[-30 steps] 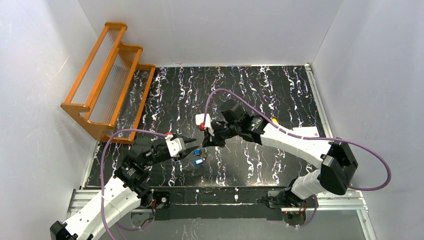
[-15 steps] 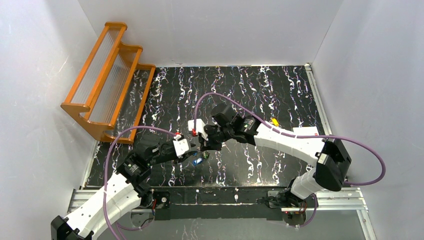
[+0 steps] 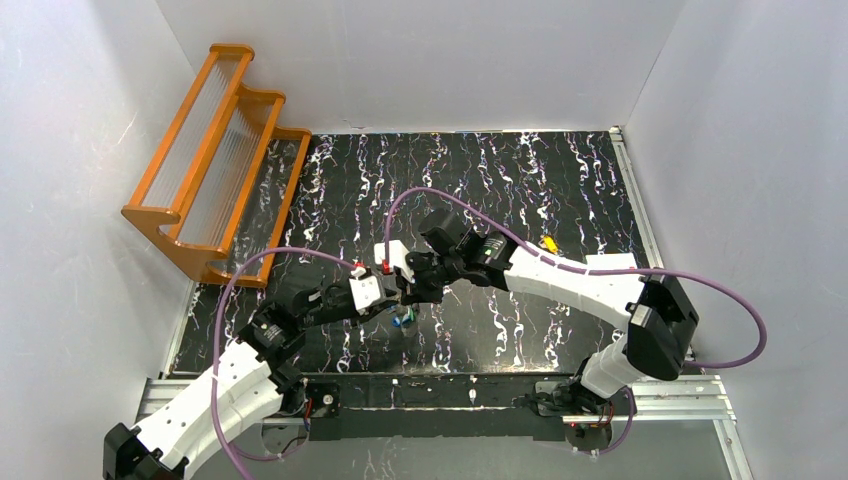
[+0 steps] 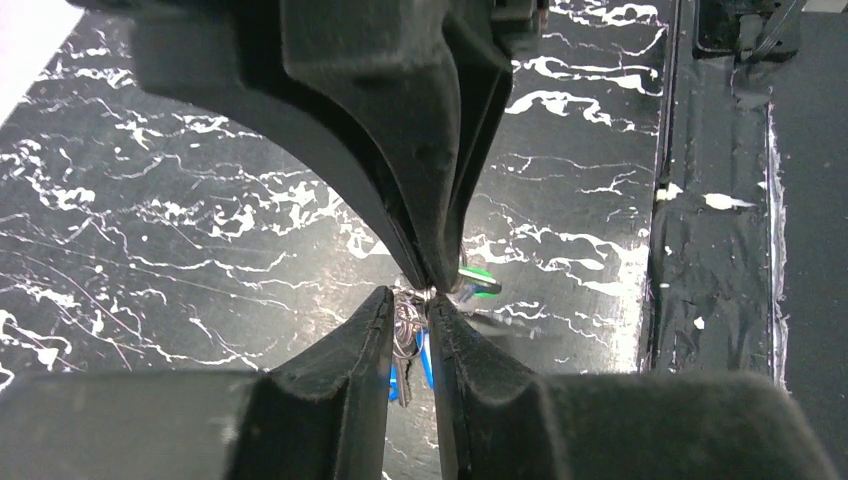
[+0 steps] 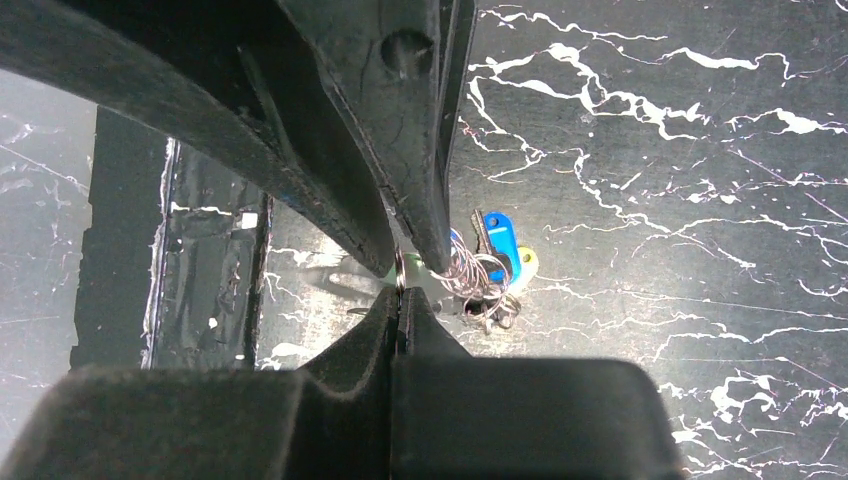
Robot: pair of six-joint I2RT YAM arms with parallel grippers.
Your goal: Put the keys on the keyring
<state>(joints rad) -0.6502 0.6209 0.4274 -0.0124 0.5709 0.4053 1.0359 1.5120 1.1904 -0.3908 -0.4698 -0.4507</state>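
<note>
My two grippers meet tip to tip near the table's front centre. My left gripper (image 3: 392,302) (image 4: 410,305) is still slightly open around the keyring (image 4: 405,330), a bunch of thin wire rings, with a blue key (image 4: 424,355) hanging between its fingers. My right gripper (image 3: 408,293) (image 5: 400,300) is shut on one thin metal ring (image 5: 399,270). A green key (image 4: 478,282) (image 3: 403,320) hangs just beside its tips. In the right wrist view the ring bunch (image 5: 480,285) hangs with a blue key (image 5: 497,235) and a pale yellow head (image 5: 525,262). A yellow-orange key (image 3: 549,243) lies apart by the right arm.
An orange stepped rack (image 3: 215,160) leans at the back left. A white tag (image 3: 610,263) lies near the right arm. Grey walls enclose the black marbled table (image 3: 480,170), with a metal rail (image 3: 440,392) along the front edge.
The left gripper and the right gripper have moved down a little, with their tips meeting over the keys. The left gripper has narrowed around the ring bunch.
</note>
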